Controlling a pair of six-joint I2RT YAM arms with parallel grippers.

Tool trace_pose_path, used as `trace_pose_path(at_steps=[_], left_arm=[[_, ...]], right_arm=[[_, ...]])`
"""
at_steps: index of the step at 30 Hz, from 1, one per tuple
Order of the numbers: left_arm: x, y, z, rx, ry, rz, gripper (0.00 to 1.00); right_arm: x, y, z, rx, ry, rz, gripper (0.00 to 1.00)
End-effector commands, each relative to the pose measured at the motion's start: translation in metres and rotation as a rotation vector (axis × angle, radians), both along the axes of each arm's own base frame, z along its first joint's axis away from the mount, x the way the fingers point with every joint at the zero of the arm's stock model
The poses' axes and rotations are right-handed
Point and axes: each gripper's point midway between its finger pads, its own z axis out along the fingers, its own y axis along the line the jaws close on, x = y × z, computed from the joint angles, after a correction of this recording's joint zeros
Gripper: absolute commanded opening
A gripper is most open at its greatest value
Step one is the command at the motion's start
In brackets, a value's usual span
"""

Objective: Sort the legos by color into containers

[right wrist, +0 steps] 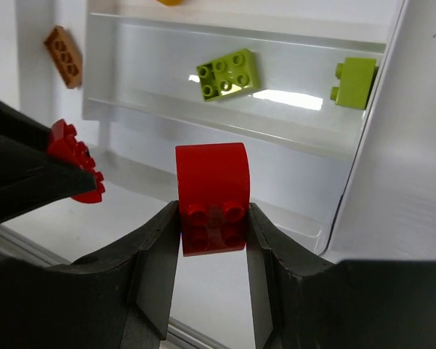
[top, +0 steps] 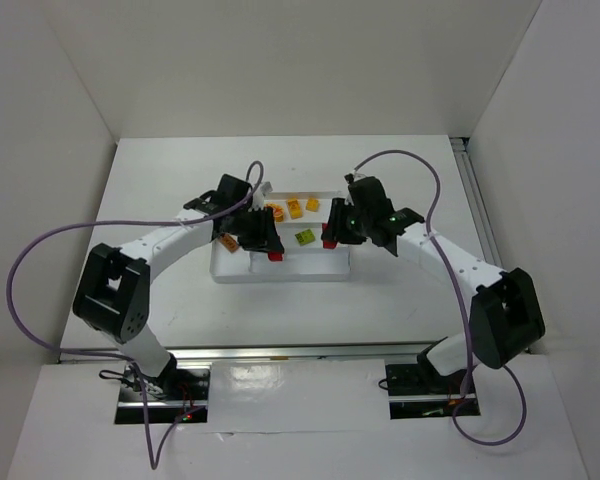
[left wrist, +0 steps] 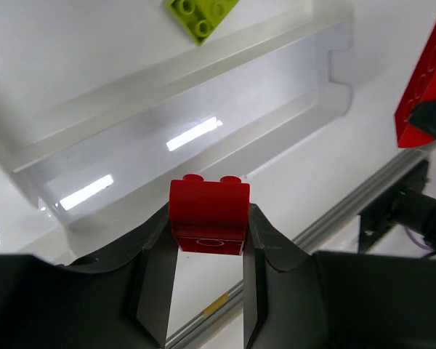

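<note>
The left red brick (left wrist: 208, 214) is pinched tight in the left claw (left wrist: 208, 243) and the right red brick (right wrist: 212, 196) in the right claw (right wrist: 212, 229). Both are held above the near long section of the white tray (top: 280, 276), close to the divider with the middle section, with a gap between them. Two lime green bricks (right wrist: 229, 75) lie in the middle section and an orange brick (right wrist: 63, 52) in the side section, while the white bench (top: 280, 320) runs on past the rim.

glossy white plastic tray (left wrist: 225, 109), shiny smooth red brick (left wrist: 207, 214), matt table (top: 280, 160)
</note>
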Motion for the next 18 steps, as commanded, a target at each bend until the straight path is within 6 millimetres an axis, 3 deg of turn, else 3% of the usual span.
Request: trace_pose_path(at_steps=[1, 2, 4, 11, 12, 13, 15, 16, 18], left_arm=[[0.002, 0.009, -0.018, 0.127, -0.008, 0.064, 0.0], [0.004, 0.008, -0.017, 0.123, -0.016, 0.065, 0.0], [0.002, 0.006, -0.034, 0.15, 0.02, 0.058, 0.0], [0.01, 0.004, -0.052, 0.21, 0.037, 0.089, 0.0], [0.01, 0.004, -0.053, 0.224, 0.033, 0.1, 0.0], [0.014, 0.004, -0.05, 0.226, 0.021, 0.107, 0.05], [0.014, -0.002, -0.046, 0.23, 0.002, 0.098, 0.33], [0.016, 0.0, -0.045, 0.241, -0.002, 0.106, 0.46], [0.012, -0.002, -0.046, 0.247, 0.005, 0.096, 0.65]], right_arm=[[0.008, -0.011, -0.011, -0.072, -0.014, -0.06, 0.1], [0.008, -0.006, -0.009, -0.049, -0.016, -0.04, 0.1], [0.007, -0.004, -0.026, -0.061, 0.022, -0.03, 0.12], [0.002, 0.001, -0.058, -0.09, 0.097, -0.007, 0.13], [0.001, 0.003, -0.058, -0.101, 0.09, 0.003, 0.19], [0.001, 0.003, -0.058, -0.101, 0.09, 0.003, 0.23], [0.002, 0.001, -0.062, -0.114, 0.093, -0.005, 0.35], [0.001, -0.002, -0.066, -0.125, 0.097, -0.012, 0.47], [0.001, -0.003, -0.066, -0.131, 0.093, -0.005, 0.56]])
